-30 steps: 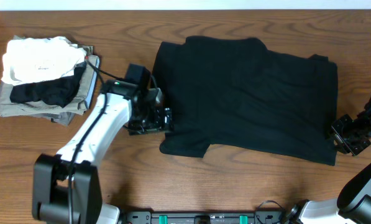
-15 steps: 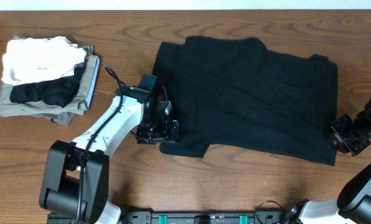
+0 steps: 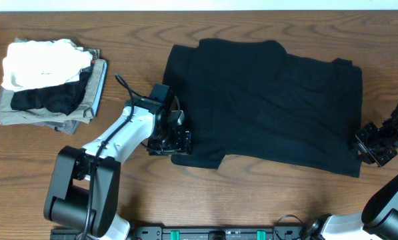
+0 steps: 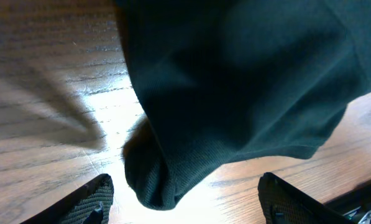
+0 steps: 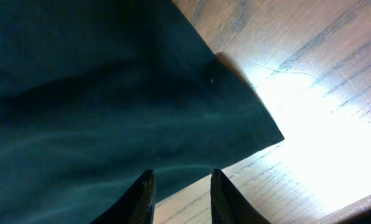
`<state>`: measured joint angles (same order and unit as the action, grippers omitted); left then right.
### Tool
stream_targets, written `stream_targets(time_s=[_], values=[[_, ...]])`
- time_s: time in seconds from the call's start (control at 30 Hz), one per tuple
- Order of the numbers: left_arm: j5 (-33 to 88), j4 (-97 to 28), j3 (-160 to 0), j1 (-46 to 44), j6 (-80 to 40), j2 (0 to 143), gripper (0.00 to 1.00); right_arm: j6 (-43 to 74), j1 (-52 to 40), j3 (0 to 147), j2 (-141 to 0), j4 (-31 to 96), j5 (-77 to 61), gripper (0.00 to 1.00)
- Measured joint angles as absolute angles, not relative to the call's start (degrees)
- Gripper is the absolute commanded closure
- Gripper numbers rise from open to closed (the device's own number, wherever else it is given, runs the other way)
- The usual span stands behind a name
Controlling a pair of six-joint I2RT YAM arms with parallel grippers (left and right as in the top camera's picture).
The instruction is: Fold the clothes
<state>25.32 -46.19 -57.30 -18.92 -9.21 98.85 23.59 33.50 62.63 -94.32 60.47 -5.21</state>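
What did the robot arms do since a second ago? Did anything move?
The left end effector slid back toward the robot's base along the edge of the large black soft T-shirt. It now sits open around the shirt's near sleeve, not gripping it. Nothing was grabbed or let go. The right end effector, the shirt and the pile of folded clothes stayed put.

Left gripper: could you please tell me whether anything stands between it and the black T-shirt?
Nothing visible does. The open left gripper flanks a sleeve corner of the black T-shirt, with only bare table beside it.
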Motion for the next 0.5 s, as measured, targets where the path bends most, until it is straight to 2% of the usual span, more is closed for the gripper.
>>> stream_targets(time_s=[0.23, 0.3, 0.33, 0.4, 0.5], values=[[25.3, -46.5, -56.8, -18.9, -9.6, 100.6, 0.51, 23.6, 33.5, 62.6, -94.3, 60.6, -5.2, 0.72], [25.3, -46.7, -56.8, -18.9, -9.6, 100.6, 0.65, 23.6, 33.5, 62.6, -94.3, 60.6, -5.2, 0.73], [25.2, -46.8, -56.8, -18.9, -9.6, 100.6, 0.77, 23.6, 33.5, 62.6, -94.3, 60.6, -5.2, 0.73], [25.1, -47.5, -56.8, -18.9, -9.9, 100.6, 0.93, 23.6, 33.5, 62.6, -94.3, 60.6, -5.2, 0.72], [25.1, -48.8, -56.8, -18.9, -9.7, 100.6, 0.94, 23.6, 33.5, 62.6, -94.3, 60.6, -5.2, 0.72]])
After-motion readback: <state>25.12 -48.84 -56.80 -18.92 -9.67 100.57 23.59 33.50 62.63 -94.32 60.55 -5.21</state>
